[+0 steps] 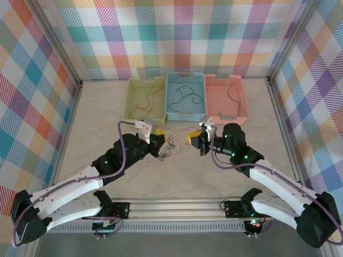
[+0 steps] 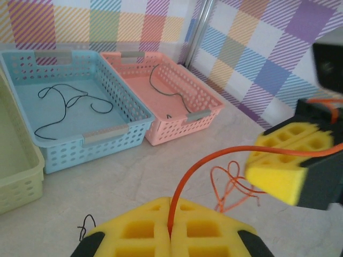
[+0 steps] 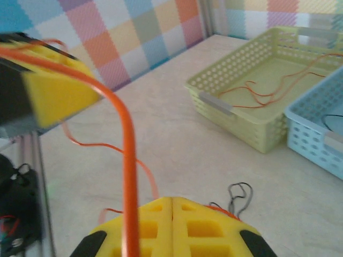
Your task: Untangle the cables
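Above the counter (image 1: 177, 176), the left end effector (image 2: 170, 235) and right end effector (image 3: 172, 225) each pinched the orange cable (image 2: 214, 152) stretched between them; other cables (image 1: 171, 143) lay tangled below.

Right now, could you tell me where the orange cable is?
In the left wrist view, the orange cable arcs between the left gripper and right gripper, mid-table, near the blue basket.
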Available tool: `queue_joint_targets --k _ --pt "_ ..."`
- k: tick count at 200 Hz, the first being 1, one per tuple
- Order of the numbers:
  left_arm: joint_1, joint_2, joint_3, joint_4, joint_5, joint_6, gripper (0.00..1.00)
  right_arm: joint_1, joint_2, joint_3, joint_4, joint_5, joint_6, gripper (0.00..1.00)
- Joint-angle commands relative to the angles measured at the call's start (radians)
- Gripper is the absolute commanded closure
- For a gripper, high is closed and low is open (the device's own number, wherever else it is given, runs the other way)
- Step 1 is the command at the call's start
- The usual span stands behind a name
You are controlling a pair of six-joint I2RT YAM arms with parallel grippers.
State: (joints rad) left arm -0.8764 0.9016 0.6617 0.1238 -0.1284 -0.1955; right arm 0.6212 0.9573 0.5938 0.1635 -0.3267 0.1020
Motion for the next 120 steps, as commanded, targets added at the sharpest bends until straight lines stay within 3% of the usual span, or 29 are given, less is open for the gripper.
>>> queue_joint_targets --k 1,38,64,120 --pt "-0.007 -0.036 0.057 -0.034 0.052 -0.028 1.0 0.003 0.011 -0.046 0.077 0.132 -0.045 0.93" --pt "-0.006 -0.091 0.051 -0.047 0.177 -0.054 1.0 0.002 0.026 -0.091 0.123 0.315 -0.035 0.96" --pt "-0.006 -0.135 0.032 -0.046 0.201 -0.065 1.0 0.0 0.037 -0.12 0.148 0.416 -0.015 0.92" --pt "-0.006 -0.266 -0.083 0.003 0.163 -0.076 1.0 -0.003 0.143 -0.132 0.185 0.413 -0.005 0.9"
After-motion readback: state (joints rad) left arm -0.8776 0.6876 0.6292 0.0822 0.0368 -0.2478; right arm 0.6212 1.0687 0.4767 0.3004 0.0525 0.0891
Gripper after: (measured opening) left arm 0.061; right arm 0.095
